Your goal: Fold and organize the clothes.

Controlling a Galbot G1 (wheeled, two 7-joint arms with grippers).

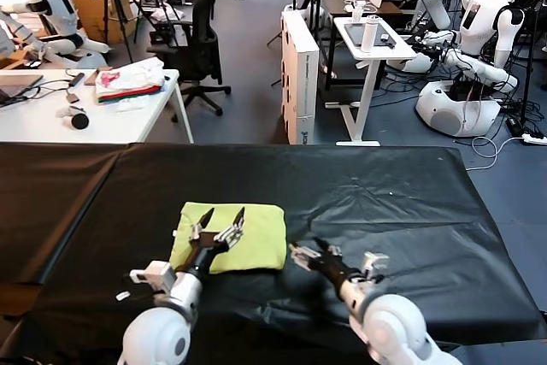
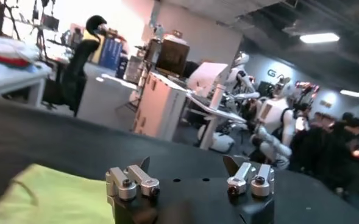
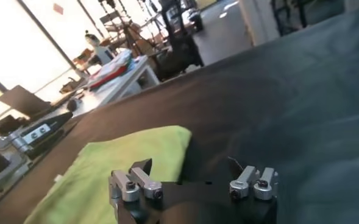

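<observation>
Left gripper point(image 1: 222, 226) hovers wide open, empty, over the folded T-shirt point(image 1: 248, 241) lying near-left on the black table point(image 1: 410, 203). Right gripper point(image 1: 309, 256) open just beside. Folding appears done; tidying placement likely remains.

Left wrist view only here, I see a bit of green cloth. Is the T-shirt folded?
Observer: Yes. In the head view the T-shirt lies as a compact folded rectangle on the black table.
Operator: Left gripper holding it?
Observer: No. The left gripper is open above the shirt, with nothing between its fingers.
Operator: Where's the right one?
Observer: The right gripper is open beside the shirt's right edge, over bare tabletop.
</observation>
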